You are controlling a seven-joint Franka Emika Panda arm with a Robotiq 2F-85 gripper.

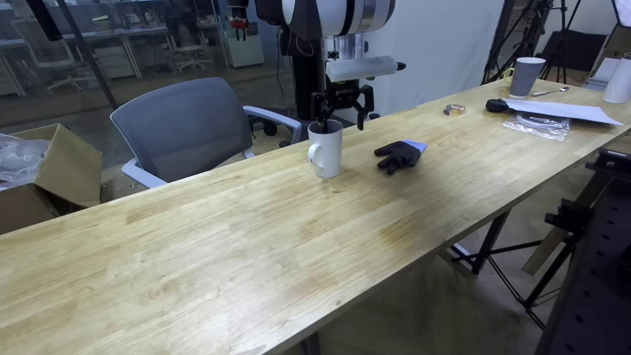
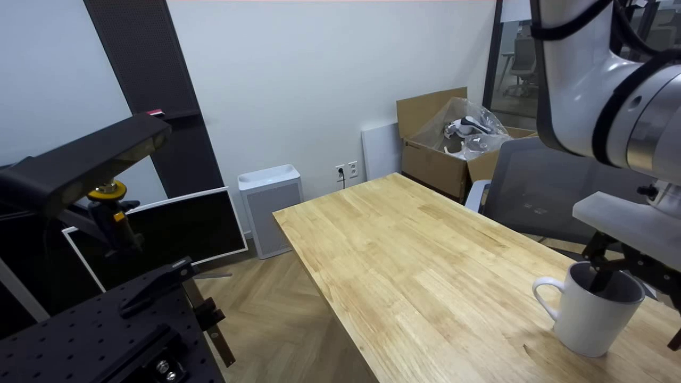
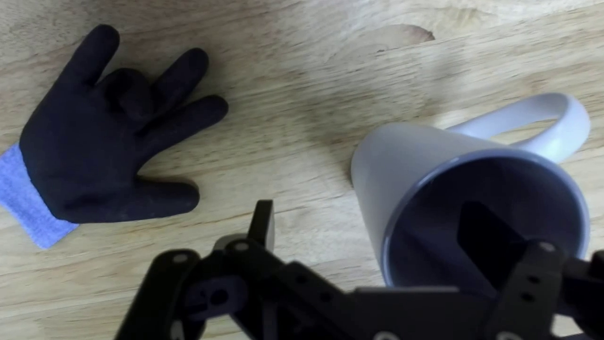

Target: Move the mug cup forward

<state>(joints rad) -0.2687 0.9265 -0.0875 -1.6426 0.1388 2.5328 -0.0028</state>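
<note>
Mug [image 1: 329, 157]: white, plain, side handle; upright on the surface [image 1: 222, 256], near its edge. Arm [image 2: 580, 90] above, fingers [image 3: 486, 236] downward, spread, one inside the mug, one outside; inner contact hard to tell.

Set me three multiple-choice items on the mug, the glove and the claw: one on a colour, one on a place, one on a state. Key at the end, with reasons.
1. What colour is the cuff of the dark glove?
A. Yellow
B. Blue
C. Red

2. Where is one finger of the claw?
A. Inside the mug
B. Through the mug's handle
C. Under the glove

3. How does the claw stand?
A. Shut with nothing in it
B. Shut on the glove
C. Open

Key
1: B, since the cuff shows light blue against the dark glove in the wrist view.
2: A, since the wrist view looks into the mug and shows that finger there.
3: C, since the other finger stands well apart, outside the mug and clear of it.
</note>
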